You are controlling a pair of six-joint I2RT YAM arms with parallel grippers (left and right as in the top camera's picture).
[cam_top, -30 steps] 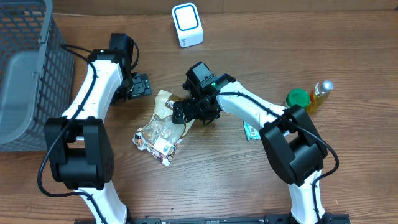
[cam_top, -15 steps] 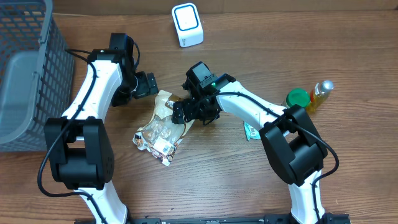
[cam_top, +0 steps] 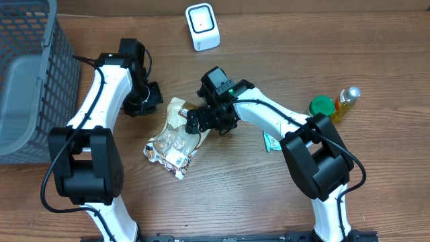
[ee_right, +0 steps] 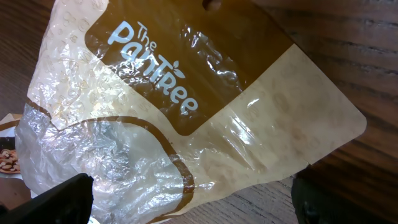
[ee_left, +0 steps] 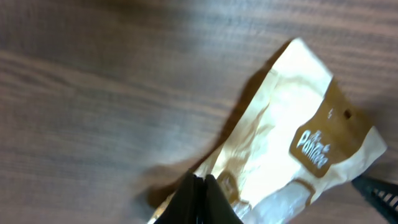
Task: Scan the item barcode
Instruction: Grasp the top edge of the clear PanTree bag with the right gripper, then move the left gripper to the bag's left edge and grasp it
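- Overhead: the snack bag (cam_top: 173, 134) lies mid-surface with its long axis running far to near. The right fingers (cam_top: 196, 123) are over its far right edge, the left fingers (cam_top: 149, 99) just left.
- Left wrist: the left fingers (ee_left: 199, 200) are pressed together and empty, beside the bag.
- Right wrist: the right fingers (ee_right: 62, 198) are spread wide astride the bag, gripping nothing.

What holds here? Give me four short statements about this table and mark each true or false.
1. The fingers of the right gripper stand wide apart above the snack bag. True.
2. The snack bag lies inside the grey basket. False: it lies on the table between the two arms, outside the grey basket.
3. The white scanner sits apart from the snack bag. True.
4. The fingers of the left gripper are spread open. False: they are shut together.
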